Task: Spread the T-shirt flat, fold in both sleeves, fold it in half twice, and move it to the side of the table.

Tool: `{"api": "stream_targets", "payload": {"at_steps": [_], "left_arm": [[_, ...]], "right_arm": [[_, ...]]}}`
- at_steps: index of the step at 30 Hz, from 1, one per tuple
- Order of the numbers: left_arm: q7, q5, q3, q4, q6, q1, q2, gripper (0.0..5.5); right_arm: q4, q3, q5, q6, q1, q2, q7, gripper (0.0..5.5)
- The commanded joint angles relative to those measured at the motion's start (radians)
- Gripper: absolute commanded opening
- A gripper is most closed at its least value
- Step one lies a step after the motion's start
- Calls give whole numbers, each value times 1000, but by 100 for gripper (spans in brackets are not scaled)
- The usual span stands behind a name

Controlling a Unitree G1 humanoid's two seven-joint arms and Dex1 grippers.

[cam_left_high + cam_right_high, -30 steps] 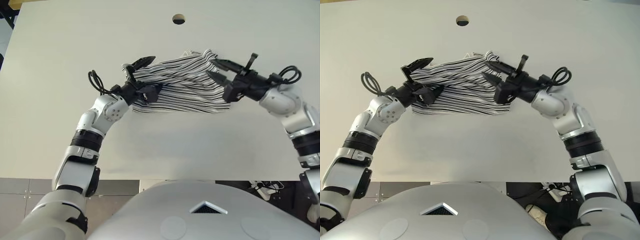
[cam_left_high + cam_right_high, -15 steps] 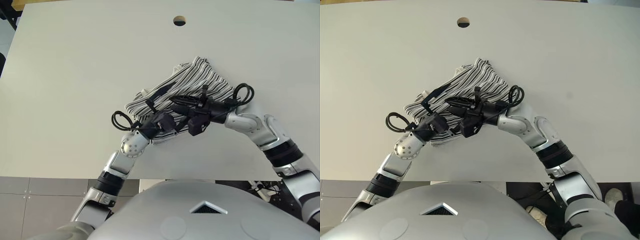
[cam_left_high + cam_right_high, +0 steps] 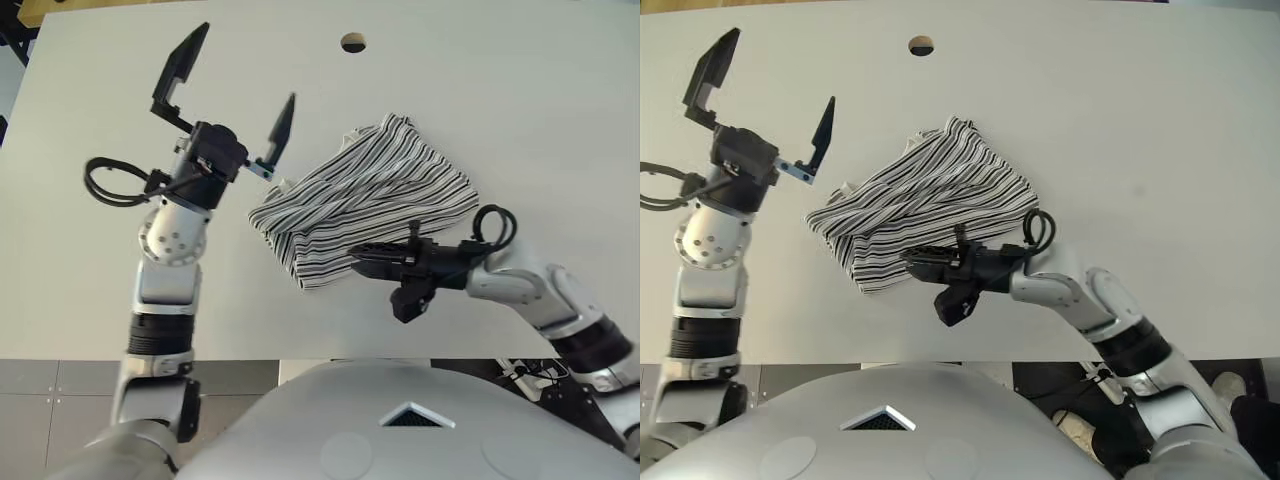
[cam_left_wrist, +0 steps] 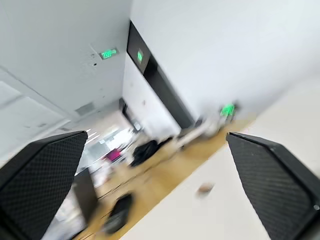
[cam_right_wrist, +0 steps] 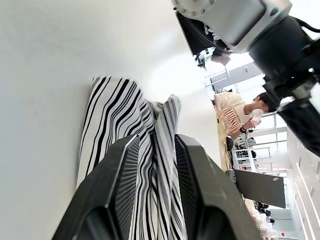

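Observation:
The black-and-white striped T-shirt (image 3: 365,190) lies bunched and crumpled in the middle of the white table (image 3: 520,90). My right gripper (image 3: 356,255) lies low at the shirt's near edge, its two fingers pressed together on a fold of the striped cloth (image 5: 112,130). My left gripper (image 3: 237,92) is raised well above the table to the left of the shirt. Its fingers (image 3: 185,60) are spread wide with nothing between them, and in the left wrist view the left gripper (image 4: 157,185) points out toward the room.
A round cable hole (image 3: 352,42) sits in the table beyond the shirt. The table's near edge (image 3: 300,356) runs just below my right forearm. Bare tabletop stretches to both sides of the shirt.
My left gripper has come away from the shirt, swung up and to the left, and stayed wide open. My right gripper has slid to the shirt's near edge. The shirt now rests bunched on the table.

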Motion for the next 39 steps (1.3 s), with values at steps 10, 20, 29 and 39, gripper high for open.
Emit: {"api": "stream_targets", "payload": {"at_steps": [10, 20, 29, 39], "left_arm": [[-37, 160, -85, 188, -240, -2, 103, 514], [-90, 248, -146, 210, -260, -9, 163, 514], [-106, 290, -189, 234, -288, -28, 203, 426], [-115, 186, -172, 165, -294, -6, 202, 311]], "right_arm": [[317, 117, -245, -50, -180, 165, -133, 131], [333, 159, -224, -76, -76, 72, -94, 131], [349, 156, -237, -72, -86, 78, -107, 131], [363, 164, -248, -72, -95, 80, -118, 131]]}}
